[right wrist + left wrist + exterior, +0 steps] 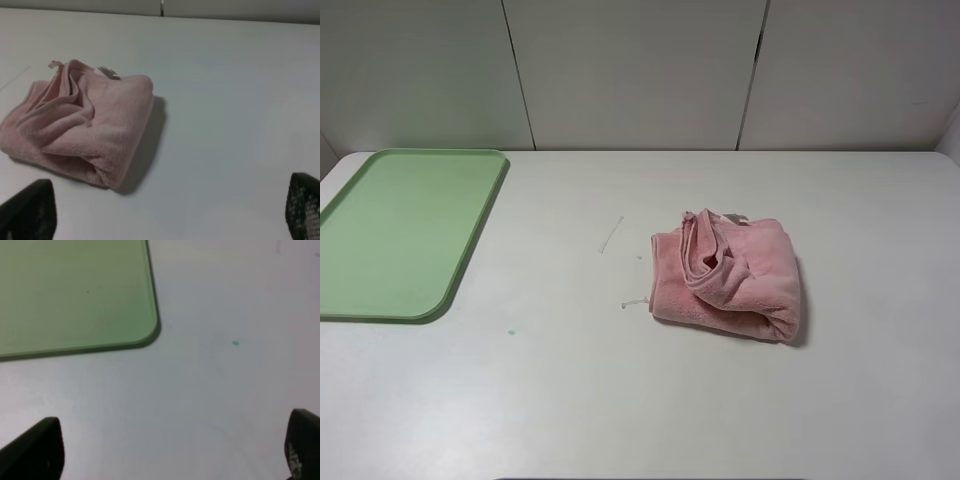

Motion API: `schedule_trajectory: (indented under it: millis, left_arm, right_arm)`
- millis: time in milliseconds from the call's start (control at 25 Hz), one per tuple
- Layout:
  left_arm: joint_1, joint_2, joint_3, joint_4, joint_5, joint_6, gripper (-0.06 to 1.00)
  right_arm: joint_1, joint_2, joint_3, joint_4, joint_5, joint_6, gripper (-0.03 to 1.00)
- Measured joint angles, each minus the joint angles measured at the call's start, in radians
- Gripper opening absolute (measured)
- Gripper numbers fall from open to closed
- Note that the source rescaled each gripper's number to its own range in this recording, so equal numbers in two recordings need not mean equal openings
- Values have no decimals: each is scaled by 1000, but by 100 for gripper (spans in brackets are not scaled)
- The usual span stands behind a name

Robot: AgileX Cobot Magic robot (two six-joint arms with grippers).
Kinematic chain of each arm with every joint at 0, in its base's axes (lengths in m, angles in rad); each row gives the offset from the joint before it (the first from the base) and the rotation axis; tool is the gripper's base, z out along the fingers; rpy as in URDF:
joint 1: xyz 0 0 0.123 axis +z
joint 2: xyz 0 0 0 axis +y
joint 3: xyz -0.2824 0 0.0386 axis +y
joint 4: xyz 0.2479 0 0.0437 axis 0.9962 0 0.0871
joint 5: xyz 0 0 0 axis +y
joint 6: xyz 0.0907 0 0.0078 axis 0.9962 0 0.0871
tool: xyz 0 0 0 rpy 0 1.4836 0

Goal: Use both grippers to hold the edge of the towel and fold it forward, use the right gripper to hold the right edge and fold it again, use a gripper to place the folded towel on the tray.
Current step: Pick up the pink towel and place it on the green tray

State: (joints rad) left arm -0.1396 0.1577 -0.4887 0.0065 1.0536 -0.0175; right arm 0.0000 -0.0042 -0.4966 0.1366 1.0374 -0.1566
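1 pink towel [735,280] (crumpled), 1 grn tray [400,230].

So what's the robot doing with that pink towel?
Right now nothing is touching it. The pink towel lies loosely bunched up on the white table, off to the right of the green tray. The left gripper hangs open over bare table near a corner of the tray. The right gripper is open too, well away from the towel, but it holds nothing. The towel is not on the tray yet.
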Motion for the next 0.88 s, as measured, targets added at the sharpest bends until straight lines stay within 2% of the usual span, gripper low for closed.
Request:
schedule_trajectory:
  millis: [880]
  left_arm:
    - [0,0,0,0,0,0,88]
  right_arm:
    - [0,-2,0,-26,0,35,100]
